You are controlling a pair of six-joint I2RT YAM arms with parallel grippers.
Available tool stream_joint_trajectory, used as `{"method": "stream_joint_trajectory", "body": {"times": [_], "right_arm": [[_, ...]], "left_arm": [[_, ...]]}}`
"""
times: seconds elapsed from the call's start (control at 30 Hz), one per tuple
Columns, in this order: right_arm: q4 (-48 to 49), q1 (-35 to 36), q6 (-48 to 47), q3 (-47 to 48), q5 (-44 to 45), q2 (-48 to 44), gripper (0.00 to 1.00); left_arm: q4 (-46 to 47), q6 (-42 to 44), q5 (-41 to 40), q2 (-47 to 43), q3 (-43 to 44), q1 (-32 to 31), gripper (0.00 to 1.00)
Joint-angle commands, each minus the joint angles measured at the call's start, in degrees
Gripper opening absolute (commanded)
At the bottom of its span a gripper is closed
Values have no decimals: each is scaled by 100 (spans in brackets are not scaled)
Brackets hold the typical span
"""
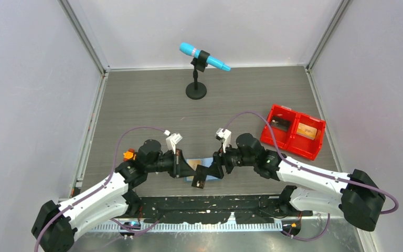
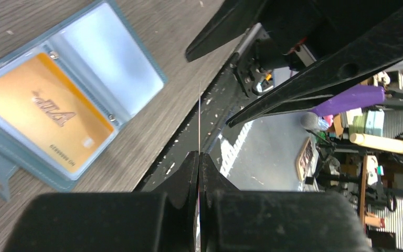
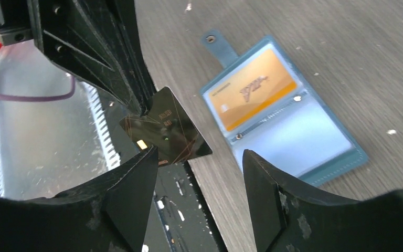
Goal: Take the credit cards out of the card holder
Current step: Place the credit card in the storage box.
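The teal-blue card holder lies open on the table near its front edge, and it also shows in the right wrist view and the top view. An orange-gold credit card sits in one pale blue pocket, and it shows in the right wrist view too. The other pocket looks empty. My left gripper is shut on a dark credit card, held edge-on above the table's front edge. My right gripper is open, its jaws facing that dark card, close to it without touching.
A red two-compartment bin stands at the right, with a tan flat item in one compartment and a dark item in the other. A blue microphone on a black stand is at the back. A small orange object sits by the left arm.
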Motion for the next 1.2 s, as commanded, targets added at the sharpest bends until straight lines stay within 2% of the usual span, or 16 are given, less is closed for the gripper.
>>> {"method": "stream_joint_trajectory", "body": {"times": [0.0, 0.13, 0.2, 0.27, 0.3, 0.43, 0.53, 0.6, 0.7, 0.8, 0.93, 1.07, 1.17], "right_arm": [[370, -61, -155, 275, -1135, 217, 68], [484, -61, -125, 322, -1425, 442, 63], [577, -62, -80, 320, -1527, 491, 56], [636, -62, -39, 313, -1568, 505, 48], [649, -66, -17, 308, -1571, 500, 39], [744, -98, 47, 269, -1604, 470, 18], [909, -117, 184, 204, -1639, 441, 6], [1010, -129, 280, 165, -1662, 397, 5], [1142, -158, 412, 80, -1618, 311, 5], [1177, -181, 578, 36, -1518, 241, 5], [972, -212, 660, 5, -1280, 241, 5], [1014, -321, 872, -115, -1083, 160, 5], [983, -421, 1009, -126, -926, 68, 5]], "left_arm": [[687, 48, 655, 34, -27, 19, 0], [700, 70, 708, 30, -62, 19, 0], [690, 86, 707, 17, -83, 19, 0], [668, 103, 695, -5, -97, 19, 0], [645, 124, 678, -14, -98, 19, 0], [427, 250, 547, -49, -52, 19, 0], [149, 310, 358, -84, 21, 19, 0], [-106, 333, 100, -109, 92, 19, 2], [-451, 355, -190, -152, 208, 19, 19], [-707, 351, -455, -274, 318, 19, 45], [-1130, 325, -1060, -564, 484, 19, 72], [-1658, 422, -1730, -817, 712, 18, 91], [-2121, 540, -2079, -898, 928, 19, 98]]}}
